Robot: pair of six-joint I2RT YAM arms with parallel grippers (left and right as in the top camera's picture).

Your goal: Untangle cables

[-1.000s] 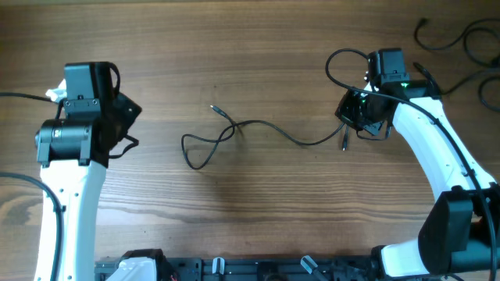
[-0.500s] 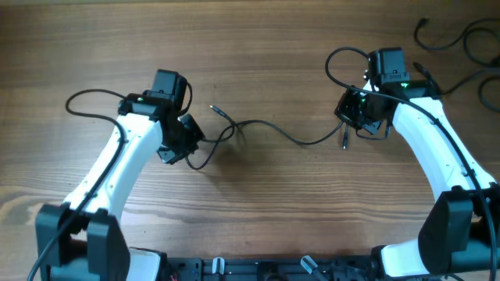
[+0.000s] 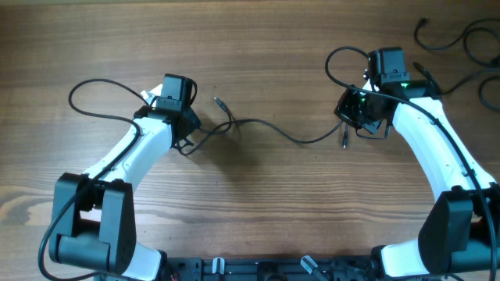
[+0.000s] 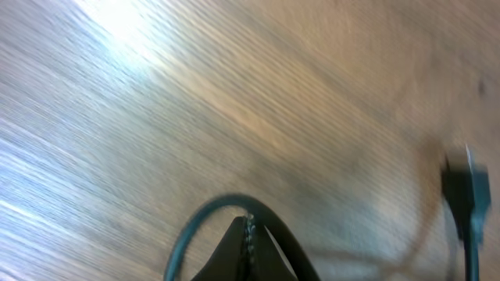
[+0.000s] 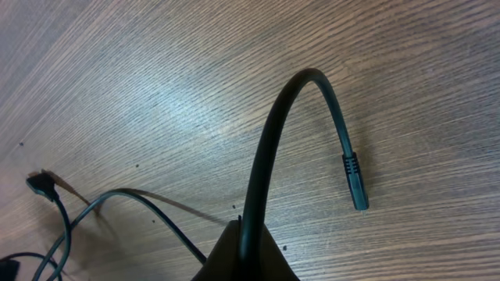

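One thin black cable (image 3: pixel 273 127) lies across the middle of the table, with a small plug (image 3: pixel 219 101) at its left end. My left gripper (image 3: pixel 186 140) is shut at the cable's left loop. In the left wrist view the shut gripper (image 4: pixel 250 225) has the cable (image 4: pixel 205 215) arching round its tip, and a plug (image 4: pixel 467 195) lies at the right, blurred. My right gripper (image 3: pixel 349 125) is shut on the cable's right end. In the right wrist view that gripper (image 5: pixel 242 228) holds the cable (image 5: pixel 269 140), which arches up to its free plug (image 5: pixel 355 183).
More loose black cables (image 3: pixel 469 35) lie at the table's far right corner. The arms' own thicker wires (image 3: pixel 94 86) loop at the left arm and the right arm (image 3: pixel 340 62). The wooden table (image 3: pixel 258 211) runs to a black rail at the front edge.
My left arm swung in from the far left to the cable's loop, then moved down. The loop has drawn smaller and the left plug moved slightly. The right arm has not moved.
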